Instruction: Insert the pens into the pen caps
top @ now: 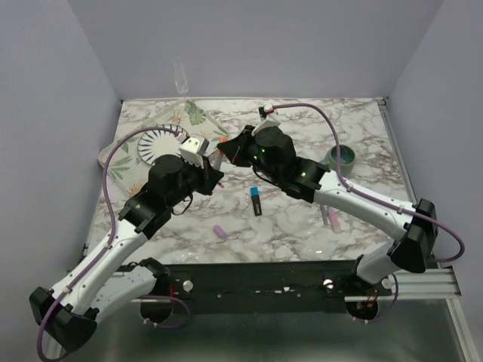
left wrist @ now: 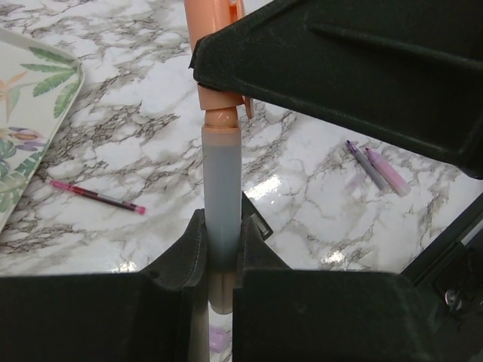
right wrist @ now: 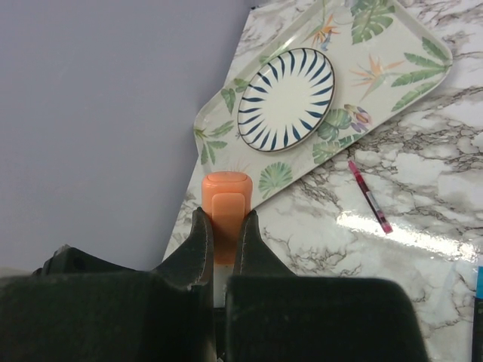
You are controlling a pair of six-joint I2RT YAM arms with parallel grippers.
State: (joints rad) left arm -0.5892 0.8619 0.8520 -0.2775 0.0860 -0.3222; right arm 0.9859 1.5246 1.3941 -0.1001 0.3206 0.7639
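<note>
My left gripper [left wrist: 223,226] is shut on the pale grey pen [left wrist: 223,181], held upright above the table. Its orange tip [left wrist: 220,118] sits at the mouth of the orange cap [left wrist: 213,23]. My right gripper [right wrist: 225,222] is shut on that orange cap [right wrist: 226,204]. In the top view the two grippers [top: 215,172] [top: 226,151] meet at mid-table. The black pen with blue cap [top: 256,200], a light purple cap [top: 219,231] and the pink-purple pen [top: 330,217] lie on the marble. The thin red pen [left wrist: 98,197] lies by the tray. No loose blue cap is in view.
A leaf-print tray [top: 128,154] with a striped plate [top: 161,143] stands at the back left. A teal-green mug [top: 343,157] stands at the right. The table's front edge is a dark rail [top: 256,283] between the arm bases.
</note>
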